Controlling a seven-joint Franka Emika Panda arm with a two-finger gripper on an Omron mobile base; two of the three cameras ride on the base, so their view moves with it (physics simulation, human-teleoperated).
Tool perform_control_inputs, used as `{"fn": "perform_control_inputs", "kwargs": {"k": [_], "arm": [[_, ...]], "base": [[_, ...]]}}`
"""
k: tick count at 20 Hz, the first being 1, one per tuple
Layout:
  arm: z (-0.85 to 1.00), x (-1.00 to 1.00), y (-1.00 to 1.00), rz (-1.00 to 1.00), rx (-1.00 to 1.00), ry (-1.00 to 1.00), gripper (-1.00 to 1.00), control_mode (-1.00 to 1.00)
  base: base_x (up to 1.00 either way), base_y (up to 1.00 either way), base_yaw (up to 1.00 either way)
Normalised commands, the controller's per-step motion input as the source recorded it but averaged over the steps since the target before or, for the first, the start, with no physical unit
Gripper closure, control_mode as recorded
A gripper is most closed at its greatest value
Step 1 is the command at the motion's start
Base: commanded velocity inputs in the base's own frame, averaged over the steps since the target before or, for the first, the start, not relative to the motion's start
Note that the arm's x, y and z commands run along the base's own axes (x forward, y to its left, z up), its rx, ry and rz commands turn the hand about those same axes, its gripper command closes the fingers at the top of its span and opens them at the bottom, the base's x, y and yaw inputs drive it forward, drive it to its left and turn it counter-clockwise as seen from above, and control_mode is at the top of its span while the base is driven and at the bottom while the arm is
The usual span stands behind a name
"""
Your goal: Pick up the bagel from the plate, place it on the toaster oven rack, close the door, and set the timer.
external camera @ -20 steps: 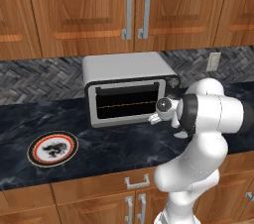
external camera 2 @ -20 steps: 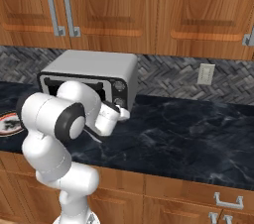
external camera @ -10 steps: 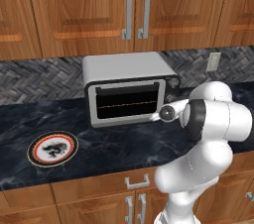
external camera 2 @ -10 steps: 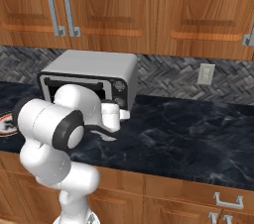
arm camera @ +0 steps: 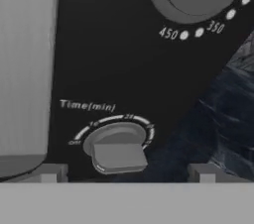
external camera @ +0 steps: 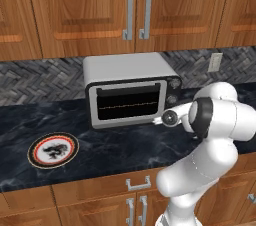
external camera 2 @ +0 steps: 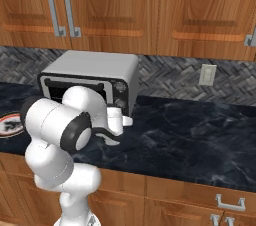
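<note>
At the lower centre of the hand view: timer knob (arm camera: 117, 149) between the gripper (arm camera: 125, 172) tips.
Gripper: released, jaws wide, holding nothing.
Change: hand has slid right, off the shut door (external camera: 129, 104), onto the dials.
Plate (external camera: 53, 150): lower left, bagel gone.
Meaning: only the timer remains.

A kitchen: wooden cabinets (external camera: 135, 10) over a dark marble counter (external camera: 125, 150) holding a toaster oven (external camera: 130, 90).

Spread fingers (arm camera: 54, 172) flank the timer knob (arm camera: 118, 152), apart.
</note>
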Motion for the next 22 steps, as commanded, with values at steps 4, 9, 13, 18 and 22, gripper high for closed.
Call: {"fn": "perform_control_inputs", "kwargs": {"k": [4,9,13,18,22], "arm": [[0.31,-0.06,-0.63,-0.01,0.13,0.17,-1.00,-1.00],[0.79,-0.30,-0.38,0.00,0.21,0.05,-1.00,-1.00],[0.86,-0.34,-0.12,0.12,0.25,0.01,-1.00,-1.00],[0.85,-0.05,0.22,0.23,0.29,0.13,-1.00,-1.00],[1.00,0.00,0.25,0.14,0.13,0.12,-1.00,-1.00]], "base": [[0.00,0.00,0.00],[0.00,0.00,0.00],[0.00,0.00,0.00],[0.00,0.00,0.00],[0.00,0.00,0.00]]}}
